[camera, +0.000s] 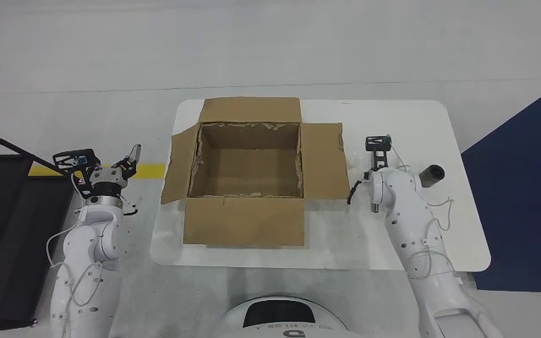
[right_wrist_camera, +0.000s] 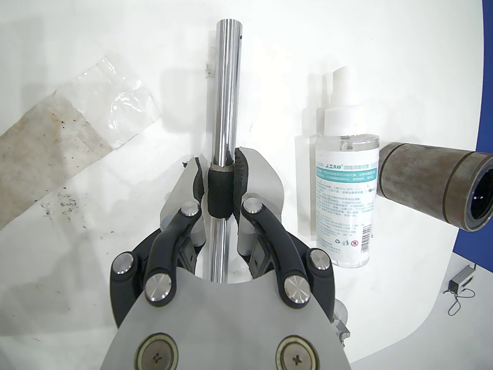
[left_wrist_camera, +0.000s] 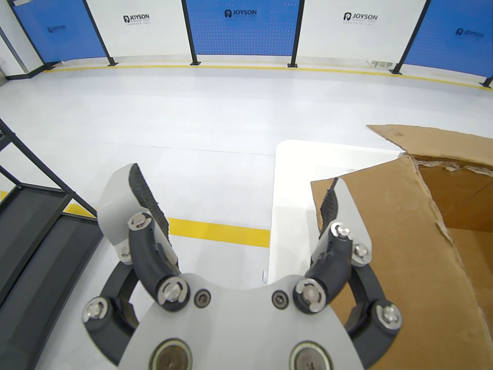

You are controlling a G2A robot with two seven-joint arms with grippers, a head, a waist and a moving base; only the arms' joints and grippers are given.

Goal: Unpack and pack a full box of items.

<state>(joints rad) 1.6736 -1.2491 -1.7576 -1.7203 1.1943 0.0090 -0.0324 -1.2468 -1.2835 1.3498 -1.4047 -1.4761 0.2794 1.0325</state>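
my right gripper (right_wrist_camera: 219,163) is closing on a polished steel rod (right_wrist_camera: 227,78), its 2 pads either side of a black wrapped band on the shaft. the rod runs out past the fingertips over the white table (right_wrist_camera: 96,9). just beside the gripper on its outer side a clear spray bottle (right_wrist_camera: 344,194) lies on the table. a dark metal sleeve (right_wrist_camera: 431,188) sits right next to the bottle, though i cannot judge contact, and its open end is near the table's right edge. on the gripper's inner side lies a crumpled clear plastic strip (right_wrist_camera: 115,94), with white tabletop showing between.

the open cardboard box (camera: 245,173) sits left of this gripper, with its right flap (camera: 324,160) near the wrist.

my left gripper (left_wrist_camera: 233,179) is spread wide, holding nothing, just off the table's left edge over the floor. the box's left flap (left_wrist_camera: 385,232) is just beside its right finger. a black rack (left_wrist_camera: 31,232) stands on its left, well apart.
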